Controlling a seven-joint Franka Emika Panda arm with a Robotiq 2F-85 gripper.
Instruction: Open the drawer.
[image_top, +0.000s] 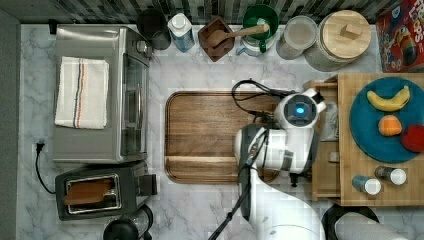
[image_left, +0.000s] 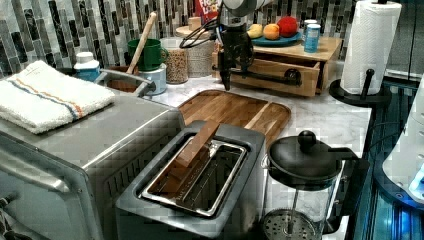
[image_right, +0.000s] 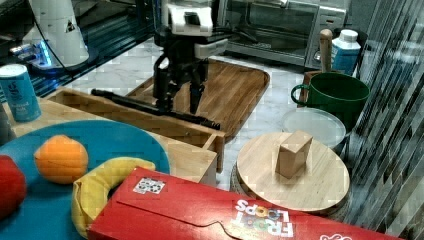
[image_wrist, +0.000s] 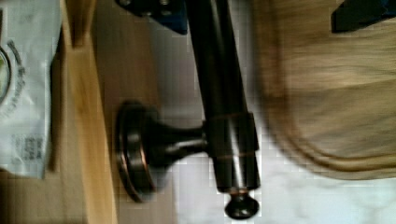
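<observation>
The light bamboo-wood drawer (image_right: 150, 122) with its long black bar handle (image_right: 150, 107) sits in the centre-left of the right view, projecting from a wooden box whose top carries a round blue plate (image_right: 107, 145) of fruit. In the top view the drawer lies at the right of the frame, partly under the white arm, and already stands part way out, with a pale packet (image_top: 330, 122) showing inside.

The black two-fingered gripper (image_right: 181, 102) hangs over the bar toward the end nearer the green mug (image_right: 335, 95). Its fingers (image_right: 163, 97) are spread, one on each side of the bar; from the wrist view they seem not to be pressing it, though the edge of the frame cuts them off, so contact is uncertain.

The drawer is likely light and stiff: a shallow wooden tray with little in it. It probably slides wood on wood, so it may bind if pulled off-centre. The bar is rigid metal, smooth and round, and fingers could slip along it. The best hold is on the bar itself, close to the round post (image_wrist: 140, 149) that fixes it to the front, or nearer the middle to keep the pull straight. The dark brown rounded wooden cutting board (image_right: 230, 92) lies just in front, in the path of the pull.
</observation>
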